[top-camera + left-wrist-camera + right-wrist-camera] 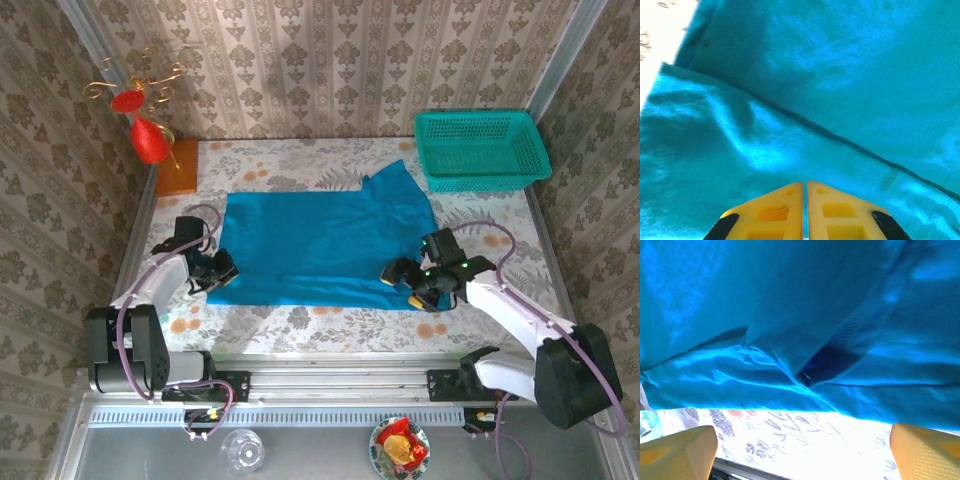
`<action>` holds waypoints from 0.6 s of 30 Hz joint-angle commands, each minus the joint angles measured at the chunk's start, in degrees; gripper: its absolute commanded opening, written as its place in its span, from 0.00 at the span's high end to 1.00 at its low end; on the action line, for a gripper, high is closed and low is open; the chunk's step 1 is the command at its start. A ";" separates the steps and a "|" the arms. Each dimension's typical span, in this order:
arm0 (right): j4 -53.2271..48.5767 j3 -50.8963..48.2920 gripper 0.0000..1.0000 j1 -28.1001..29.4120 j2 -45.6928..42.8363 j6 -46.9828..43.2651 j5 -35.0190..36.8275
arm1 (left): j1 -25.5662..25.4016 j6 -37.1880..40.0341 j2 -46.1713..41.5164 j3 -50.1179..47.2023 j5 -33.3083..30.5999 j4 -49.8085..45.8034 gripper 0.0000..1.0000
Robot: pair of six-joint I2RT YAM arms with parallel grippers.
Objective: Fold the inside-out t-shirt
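The inside-out t-shirt lies spread flat as a wide bright blue rectangle in the middle of the table, one sleeve sticking up at its far right. My left gripper is at its front left corner. In the left wrist view the yellow jaws stand almost together on the cloth, a thin line of blue between them. At the front right corner my right gripper is wide open. Its fingers hang over the cloth just inside the shirt's near hem.
A teal mesh basket stands at the far right corner. A red ornament and a wooden block are at the far left. The flowered tablecloth shows along the front edge. A glass and bowl sit below the rail.
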 commanded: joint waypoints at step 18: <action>20.44 1.41 0.09 1.13 14.53 13.05 -1.22 | -1.22 0.68 1.58 2.65 -1.01 -2.63 0.85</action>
